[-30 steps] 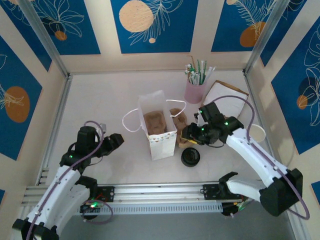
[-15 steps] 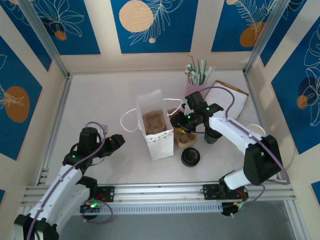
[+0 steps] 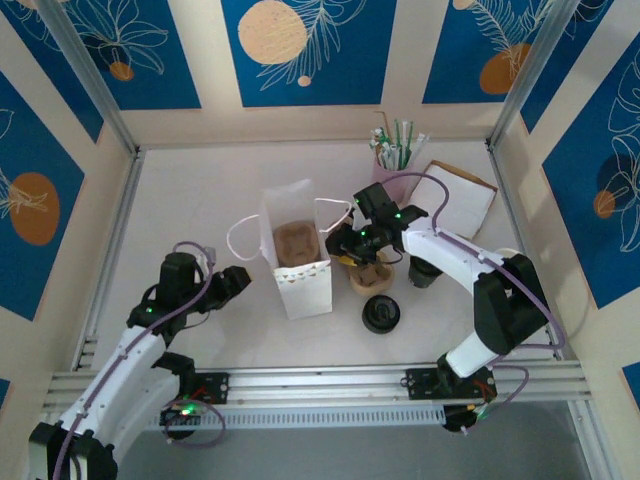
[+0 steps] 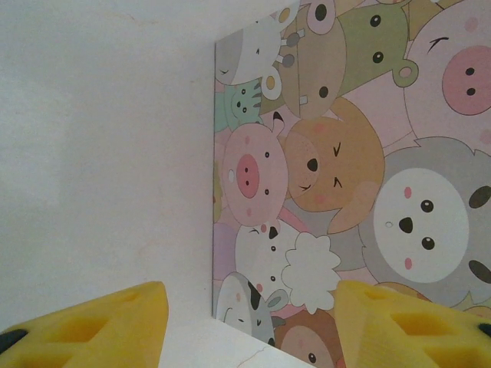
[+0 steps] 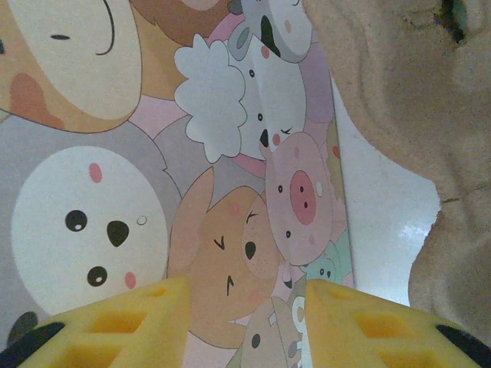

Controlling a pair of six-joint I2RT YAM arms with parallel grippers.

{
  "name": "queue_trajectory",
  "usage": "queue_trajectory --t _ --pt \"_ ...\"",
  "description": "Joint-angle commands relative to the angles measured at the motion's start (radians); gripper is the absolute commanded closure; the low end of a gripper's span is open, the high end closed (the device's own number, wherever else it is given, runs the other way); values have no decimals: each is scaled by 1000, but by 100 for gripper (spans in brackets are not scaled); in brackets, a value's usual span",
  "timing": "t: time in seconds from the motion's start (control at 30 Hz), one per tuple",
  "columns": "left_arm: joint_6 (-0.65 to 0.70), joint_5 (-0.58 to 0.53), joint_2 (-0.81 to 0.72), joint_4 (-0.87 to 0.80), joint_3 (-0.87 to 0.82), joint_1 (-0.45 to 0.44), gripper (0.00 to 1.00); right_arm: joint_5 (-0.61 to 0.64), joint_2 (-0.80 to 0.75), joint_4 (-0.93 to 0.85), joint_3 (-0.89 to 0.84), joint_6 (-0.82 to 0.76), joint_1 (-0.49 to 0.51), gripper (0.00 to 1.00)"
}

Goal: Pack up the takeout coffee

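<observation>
Item, takeout coffee (image 3: 425,272): we take it to be the small dark-and-pale cup standing on the table (image 3: 200,200). It is half tucked under the right arm (image 3: 460,262), just right of a loose cardboard tray (image 3: 370,275) and apart from both grippers; its detail is too small for us to read. Item, paper bag (image 3: 300,285): white, upright, mouth open, cartoon animals printed on its side faces, a brown cardboard carrier (image 3: 297,240) seated inside. Item, left gripper (image 3: 238,280): low beside the bag's left face, its yellow fingers (image 4: 84,326) spread partway with nothing between them, the printed face straight ahead. Item, right gripper (image 3: 340,247): at the bag's right side near the rim, jaws likewise parted and holding nothing; we cannot tell whether it touches the bag. Item, black lid (image 3: 381,313): flat on the table, just in front of the tray. Item, pink cup of straws (image 3: 395,165): toward the back, behind the right arm.
</observation>
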Motion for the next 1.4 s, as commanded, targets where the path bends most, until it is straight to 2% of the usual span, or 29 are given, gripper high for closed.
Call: queue_trajectory --t 0.0,0.2,0.43,0.63,0.8,0.93,1.03,1.37 --pt "16 21 -23 -8 22 9 40 20 -39 -65 34 -15 -9 55" --pt "96 -54 -107 -168 126 8 34 139 -226 -250 30 -90 -78 40" --pt "191 -122 -171 -344 295 7 17 258 -426 -502 75 -197 -190 17" --pt "267 -145 -164 -442 455 7 6 275 -457 -611 98 -284 -344 8" --pt "301 -149 -149 -474 516 7 1 253 -408 -602 109 -331 -449 0" --pt "303 -142 -141 -459 497 6 0 225 -338 -554 115 -346 -509 1" --pt "300 -134 -142 -451 483 7 0 264 -284 -562 129 -355 -531 1" --pt "295 -116 -136 -403 429 7 0 407 -225 -641 150 -384 -513 2"
